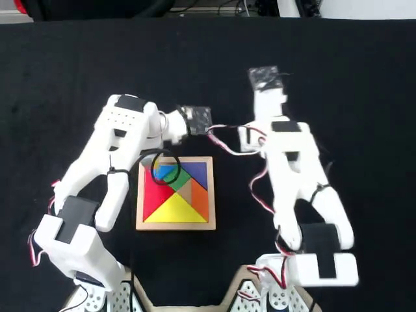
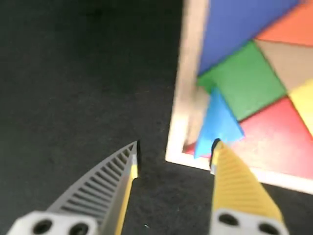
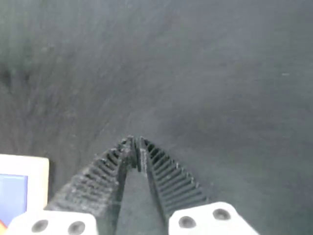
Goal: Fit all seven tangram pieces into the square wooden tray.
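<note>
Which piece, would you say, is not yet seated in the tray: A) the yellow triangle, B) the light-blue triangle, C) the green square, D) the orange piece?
B: the light-blue triangle sits askew by the open left gripper, with bare floor of the tray showing beside it.

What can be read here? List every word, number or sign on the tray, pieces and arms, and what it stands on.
None: no word, number or sign is legible. The wooden tray and the coloured tangram pieces are plain; the white arms show no readable marking.
</note>
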`<act>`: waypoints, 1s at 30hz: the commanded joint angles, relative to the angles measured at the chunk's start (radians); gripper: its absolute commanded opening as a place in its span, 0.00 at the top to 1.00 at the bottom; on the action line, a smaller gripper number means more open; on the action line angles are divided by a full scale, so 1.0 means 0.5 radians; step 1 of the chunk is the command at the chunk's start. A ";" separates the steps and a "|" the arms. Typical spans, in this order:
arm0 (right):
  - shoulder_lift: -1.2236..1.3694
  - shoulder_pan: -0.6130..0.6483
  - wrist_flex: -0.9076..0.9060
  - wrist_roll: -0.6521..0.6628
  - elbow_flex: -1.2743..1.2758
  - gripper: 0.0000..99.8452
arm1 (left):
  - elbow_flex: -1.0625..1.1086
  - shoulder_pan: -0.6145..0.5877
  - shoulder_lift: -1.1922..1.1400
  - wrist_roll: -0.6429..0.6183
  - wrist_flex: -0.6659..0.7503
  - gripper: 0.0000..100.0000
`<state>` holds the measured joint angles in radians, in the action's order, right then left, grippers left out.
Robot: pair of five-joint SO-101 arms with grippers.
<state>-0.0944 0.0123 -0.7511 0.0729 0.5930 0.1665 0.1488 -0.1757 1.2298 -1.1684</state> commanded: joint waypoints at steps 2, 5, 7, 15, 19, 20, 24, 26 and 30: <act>-0.173 -0.077 0.028 -0.058 -0.023 0.99 | 0.020 0.020 0.028 -0.163 0.071 0.76; -0.176 -0.086 0.028 -0.061 -0.023 0.99 | 0.066 0.044 -0.009 -0.163 0.092 0.76; -0.176 -0.086 0.028 -0.058 -0.020 0.99 | 0.112 0.035 -0.037 -0.153 0.178 0.76; -0.176 -0.086 0.028 -0.055 -0.017 0.99 | 0.127 0.026 -0.132 -0.150 0.334 0.76; -0.176 -0.077 0.028 -0.052 -0.005 0.99 | 0.097 -0.002 -0.135 -0.147 0.338 0.76; -0.176 -0.077 0.028 -0.052 -0.005 0.99 | 0.084 -0.020 -0.135 -0.147 0.334 0.76; -0.176 -0.074 0.028 -0.052 -0.005 0.99 | -0.041 -0.051 -0.025 -0.150 0.086 0.76; -0.176 -0.074 0.028 -0.055 -0.005 0.99 | -0.094 -0.038 0.071 -0.160 -0.037 0.76; -0.176 -0.074 0.028 -0.064 -0.005 0.99 | -0.124 -0.029 0.356 -0.163 -0.209 0.76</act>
<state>-0.1327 -0.0123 -0.7511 0.0499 0.5946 0.1680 0.1366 -0.1588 1.1561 -1.1960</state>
